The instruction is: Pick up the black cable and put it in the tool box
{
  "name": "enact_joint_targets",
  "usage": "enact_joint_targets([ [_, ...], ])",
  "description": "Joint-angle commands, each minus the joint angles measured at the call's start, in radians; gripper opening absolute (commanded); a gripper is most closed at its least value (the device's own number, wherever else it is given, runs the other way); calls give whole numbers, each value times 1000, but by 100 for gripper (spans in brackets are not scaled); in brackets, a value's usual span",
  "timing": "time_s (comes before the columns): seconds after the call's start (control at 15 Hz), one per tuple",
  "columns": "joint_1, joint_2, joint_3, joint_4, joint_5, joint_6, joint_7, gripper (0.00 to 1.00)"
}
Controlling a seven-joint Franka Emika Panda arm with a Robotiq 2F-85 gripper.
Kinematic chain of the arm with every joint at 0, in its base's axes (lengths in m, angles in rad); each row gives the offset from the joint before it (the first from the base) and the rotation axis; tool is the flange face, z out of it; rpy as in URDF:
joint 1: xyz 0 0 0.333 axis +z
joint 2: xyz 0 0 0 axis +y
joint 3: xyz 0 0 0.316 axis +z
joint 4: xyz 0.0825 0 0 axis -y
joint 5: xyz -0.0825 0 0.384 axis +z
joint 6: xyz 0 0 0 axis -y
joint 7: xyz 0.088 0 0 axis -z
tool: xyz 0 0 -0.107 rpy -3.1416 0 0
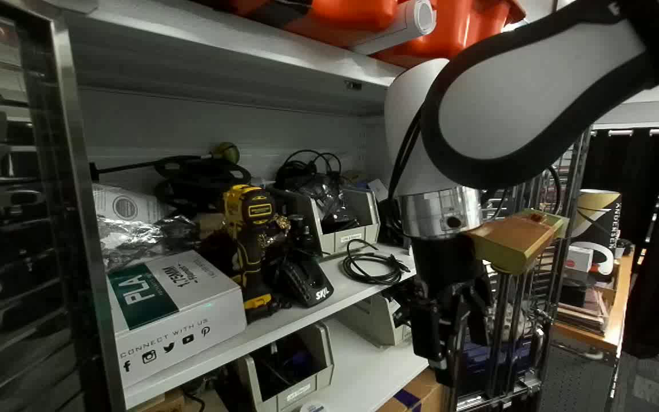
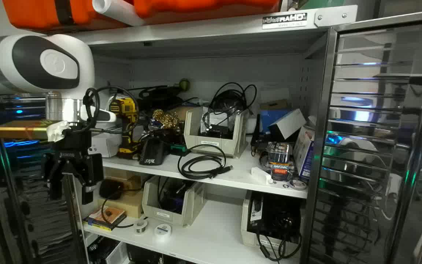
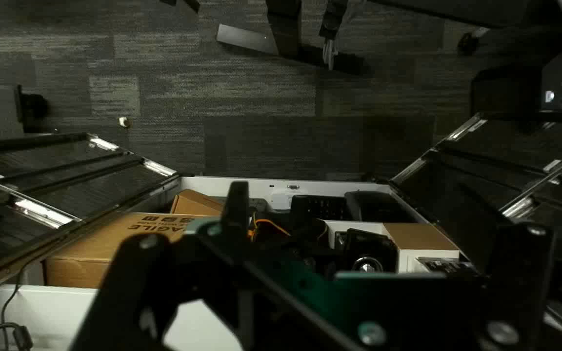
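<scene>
The black cable lies in loose coils on the white middle shelf, near its front edge, in both exterior views (image 1: 372,268) (image 2: 200,167). My gripper hangs pointing down in front of the cabinet, to one side of the cable and apart from it, in both exterior views (image 1: 456,349) (image 2: 71,194). Its fingers are apart with nothing between them. Its dark, blurred parts fill the lower wrist view (image 3: 359,273). A grey open bin (image 1: 348,236) with cords in it stands just behind the cable, also in an exterior view (image 2: 214,145). Which container is the tool box, I cannot tell.
The yellow-black drill (image 2: 123,124) and a black charger (image 2: 153,151) stand beside the cable. A battery pack (image 2: 280,161) lies at the other side. Further grey bins (image 2: 170,216) (image 2: 245,234) stand on the shelf below. A cabinet door (image 2: 379,146) stands open. An orange case (image 2: 203,9) is on top.
</scene>
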Motion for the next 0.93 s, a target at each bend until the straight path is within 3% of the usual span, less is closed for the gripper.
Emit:
enact_joint_targets([
  [0.0,17,1,-15,5,-4,-3,3,100],
  [0.47,16,0,-15,9,-4,-3,3,100],
  [0.87,-31,82,-78,98,-87,39,-34,100],
])
